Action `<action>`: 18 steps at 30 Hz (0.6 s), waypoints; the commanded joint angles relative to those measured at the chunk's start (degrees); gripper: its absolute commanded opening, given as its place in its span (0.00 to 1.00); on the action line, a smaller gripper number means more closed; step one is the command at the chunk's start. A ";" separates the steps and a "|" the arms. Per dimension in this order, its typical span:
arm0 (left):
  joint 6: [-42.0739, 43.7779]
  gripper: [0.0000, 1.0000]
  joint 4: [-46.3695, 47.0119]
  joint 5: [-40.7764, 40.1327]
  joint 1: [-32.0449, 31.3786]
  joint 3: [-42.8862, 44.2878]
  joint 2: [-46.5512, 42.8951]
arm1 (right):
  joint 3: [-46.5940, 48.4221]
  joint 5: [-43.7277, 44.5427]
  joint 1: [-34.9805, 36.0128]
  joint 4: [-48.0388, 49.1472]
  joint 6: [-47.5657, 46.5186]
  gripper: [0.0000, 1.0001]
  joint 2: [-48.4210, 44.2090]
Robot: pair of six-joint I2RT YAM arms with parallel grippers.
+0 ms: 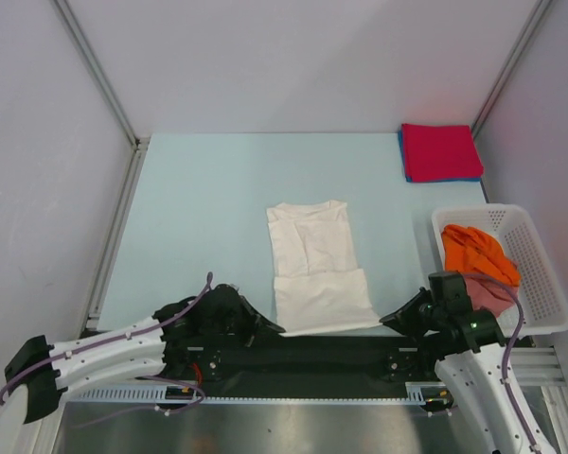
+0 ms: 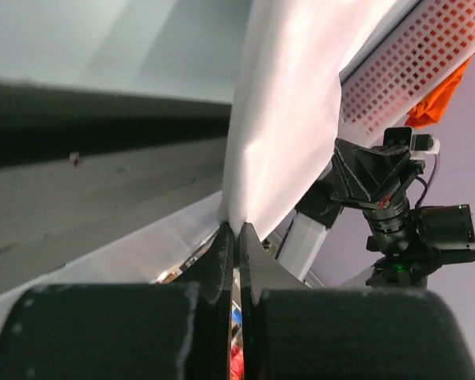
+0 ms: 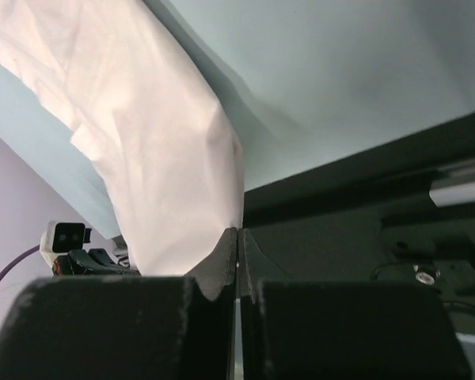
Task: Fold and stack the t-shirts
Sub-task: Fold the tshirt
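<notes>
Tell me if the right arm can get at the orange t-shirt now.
Probably not yet. The crumpled orange cloth t-shirt lies uncovered in the white plastic lattice basket beside the right arm, but that arm's fingers are shut on the white cloth t-shirt's near corner and must release first.

desk (image 1: 208, 203): pale blue flat top | near centre: white cloth t-shirt (image 1: 312, 255) lying narrow, collar far, near hem reaching the near edge | far right corner: folded blue cloth tee (image 1: 401, 161) flat on desk, folded red cloth tee (image 1: 440, 151) on top | right, near: white plastic lattice basket (image 1: 541, 279)
</notes>
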 commanded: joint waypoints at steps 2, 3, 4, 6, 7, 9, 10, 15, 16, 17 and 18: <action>-7.62 0.00 -10.47 -2.12 -2.76 0.41 -5.75 | 6.17 -0.19 0.03 -9.38 -2.64 0.00 0.16; -6.58 0.00 -12.14 -4.47 -2.76 1.37 -6.54 | 6.96 -0.10 0.12 -9.30 -3.17 0.00 0.78; -6.13 0.00 -15.55 -5.97 -2.67 3.82 -7.68 | 7.93 0.16 0.03 -8.08 -3.69 0.00 1.83; -4.99 0.00 -17.86 -9.05 -2.15 5.85 -8.05 | 10.38 0.60 0.03 -4.40 -5.54 0.00 6.99; -4.29 0.00 -17.61 -9.06 -1.45 6.64 -7.52 | 11.10 0.51 0.03 -2.90 -6.24 0.00 9.38; 2.09 0.00 -15.33 -8.45 3.20 7.79 -5.51 | 13.98 0.16 -0.06 2.44 -8.18 0.00 17.43; 4.92 0.00 -14.89 -6.88 4.96 10.93 -3.76 | 15.05 0.08 -0.14 4.48 -8.79 0.00 19.75; 27.05 0.00 -15.76 -5.28 17.27 29.98 16.71 | 23.48 -0.71 -0.85 16.33 -12.39 0.00 35.75; 29.01 0.00 -15.50 -5.98 18.76 32.21 18.91 | 26.28 -1.15 -1.02 18.02 -12.75 0.00 40.99; 30.86 0.00 -14.63 -6.34 21.39 34.06 23.02 | 27.87 -1.24 -1.54 19.08 -13.27 0.00 43.48; 33.92 0.00 -13.92 -6.43 22.80 37.47 24.98 | 29.89 -1.77 -1.99 21.44 -14.58 0.00 46.46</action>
